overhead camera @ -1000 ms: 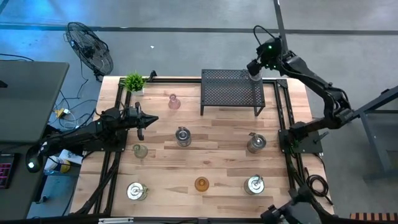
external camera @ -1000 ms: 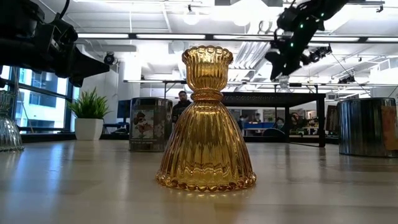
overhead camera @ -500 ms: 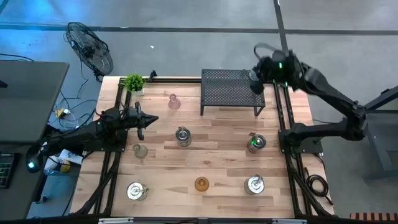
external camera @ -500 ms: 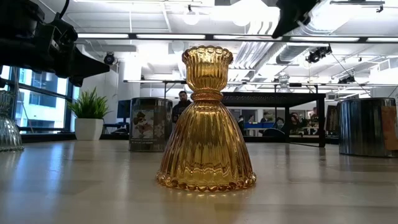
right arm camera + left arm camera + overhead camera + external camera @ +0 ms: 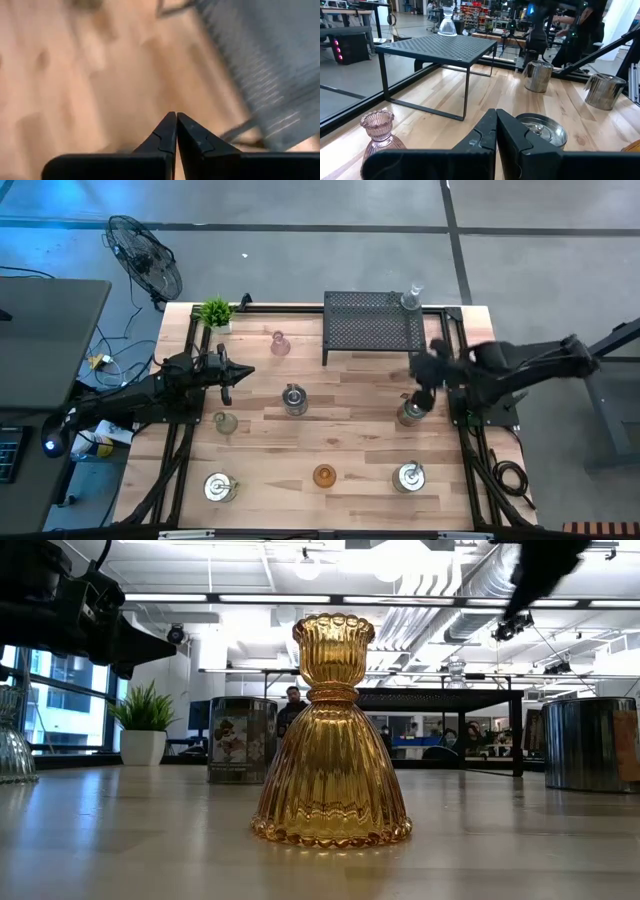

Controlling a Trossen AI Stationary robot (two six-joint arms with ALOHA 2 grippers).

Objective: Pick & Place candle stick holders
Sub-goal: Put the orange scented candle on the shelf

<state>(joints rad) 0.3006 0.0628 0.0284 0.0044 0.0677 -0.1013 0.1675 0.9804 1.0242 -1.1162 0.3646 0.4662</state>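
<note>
- I see a clear glass holder [image 5: 411, 300] standing upright on the black mesh rack [image 5: 372, 326], at the rack's far right corner, close to its edge.
- The rack sits against the desk's [image 5: 350, 430] far edge, right of centre.
- On the desk itself: a pink glass holder [image 5: 279, 343] near the far edge, just left of the rack; a pale green glass holder [image 5: 225, 422] towards the left edge; an amber glass holder [image 5: 324, 475] by the near edge, centre.
- Four silver holders: one mid-desk [image 5: 293, 398], one right of centre [image 5: 411, 411], one at the near left corner [image 5: 219, 486], one at the near right [image 5: 408, 477].
- My right gripper [image 5: 428, 368] hangs just beyond the right-of-centre silver holder, fingers pressed together, gripping nothing.
- My left gripper [image 5: 243, 374] waits over the left side, fingers together, empty.
- Open wood lies between the rack's front and the middle holders.
- A potted plant [image 5: 215, 312] marks the far left corner.
</note>
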